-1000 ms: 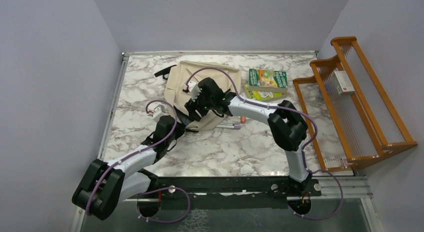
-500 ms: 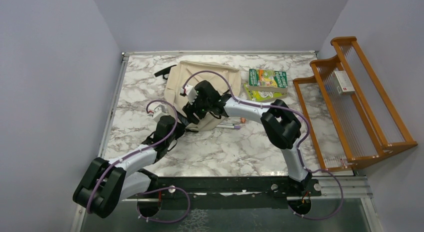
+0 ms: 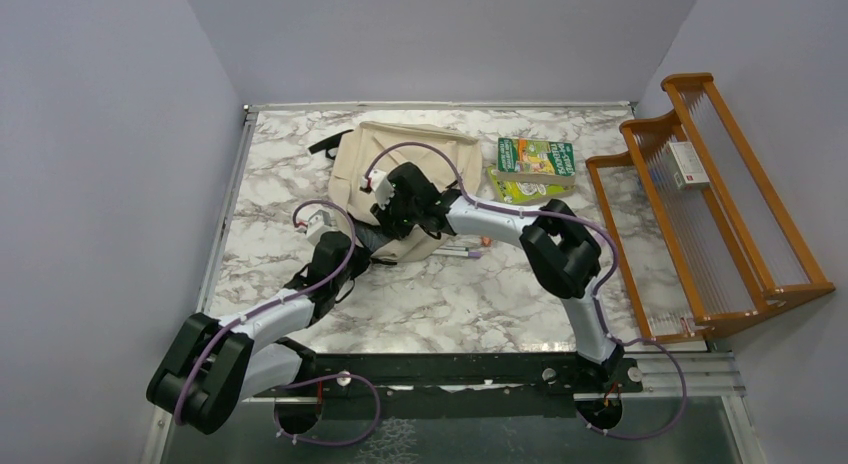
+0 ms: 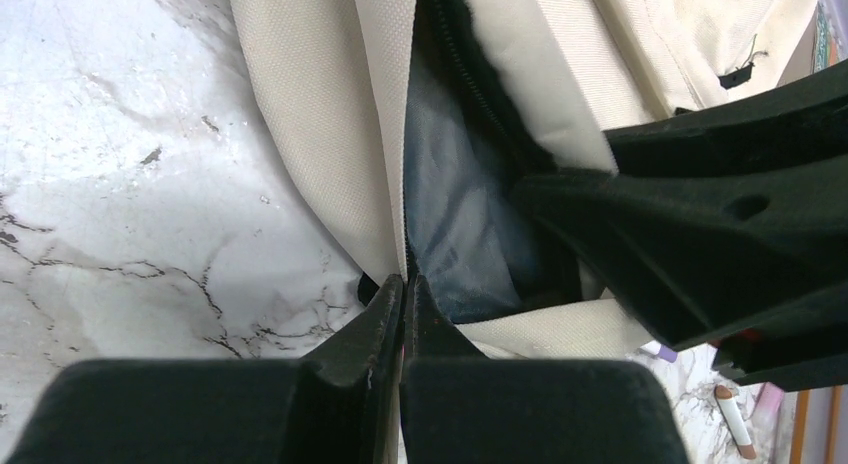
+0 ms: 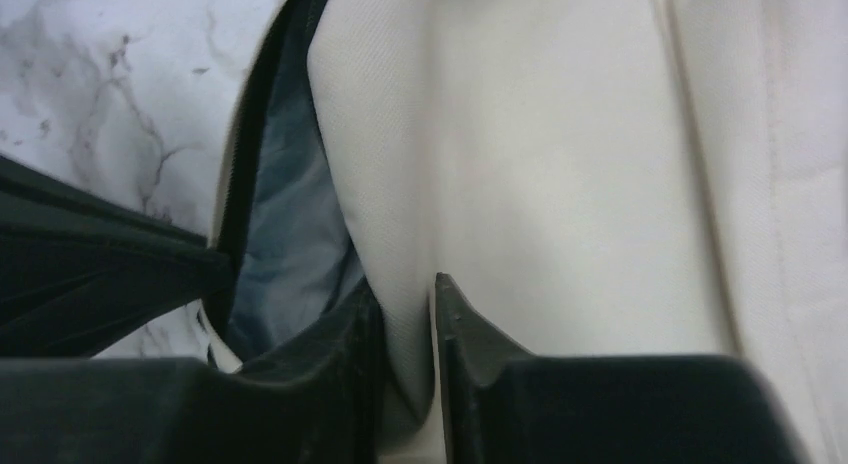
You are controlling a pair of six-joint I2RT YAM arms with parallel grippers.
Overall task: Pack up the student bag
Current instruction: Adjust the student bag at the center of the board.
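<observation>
Left gripper [image 4: 405, 314]: jaws fully closed, pinching lower rim of student bag [image 3: 440, 149] mouth beside black zipper. Right gripper [image 5: 408, 329]: jaws nearly together, beige upper flap nipped between them (grey lining shows in gap between the two grips). Bag: soft, limp, light cloth, likely sags shut if released. Best hold is zipper-trimmed rim, one grip each side. Lies flat toward far edge of marble table [image 3: 450, 294], centre-left. Long axis far-to-near, mouth facing near edge, toward arms.
</observation>
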